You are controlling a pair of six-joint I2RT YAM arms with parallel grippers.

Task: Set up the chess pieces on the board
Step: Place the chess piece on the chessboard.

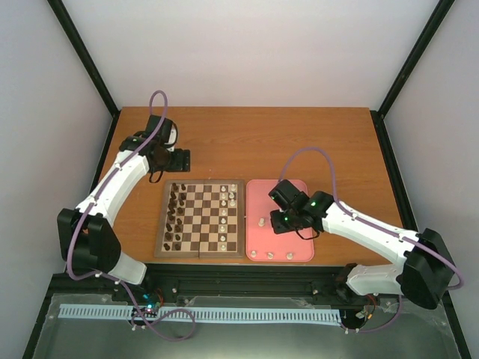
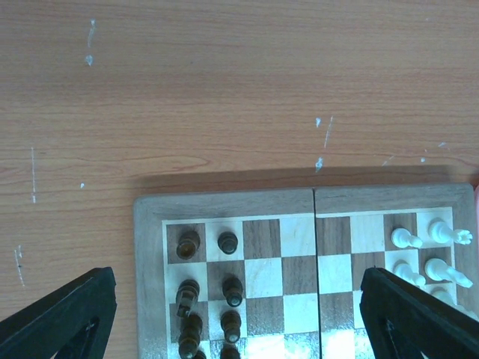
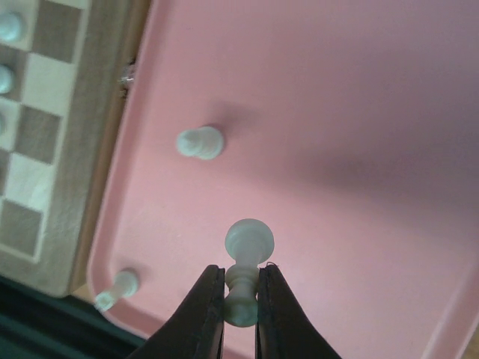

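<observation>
I have the right gripper (image 3: 241, 288) over the pink tray (image 1: 299, 247), fingers drawn almost together and clamped on the upper part of a cream-white pawn (image 3: 249, 241). The round base sticks out below the fingertips. It has left the tray floor. The left gripper (image 2: 238, 280) is spread wide with nothing in it and hangs past the far edge of the chessboard (image 1: 198, 255), toward the far left corner of the table (image 1: 299, 142). The board lies by the near edge, left of centre, with the tray just beside its right side. The dark pieces (image 2: 188, 243) fill the board's left columns. The cream pieces on the board (image 2: 449, 233) occupy part of the right columns; I cannot count them reliably. More loose cream pieces (image 3: 200, 142) sit on the tray, three of them along its near rim. In my judgement the step in hand is carrying the pawn to a vacant square in the cream ranks. I advise a straight lift that clears the tray rim, a crossing high above the standing pieces, a vertical descent onto the square's centre and only a slight opening, since the grip is high and the piece could tip. The surface is orange-brown wood laminate with light scuffs, flat and firm. Plain white walls on a black frame enclose the cell.
</observation>
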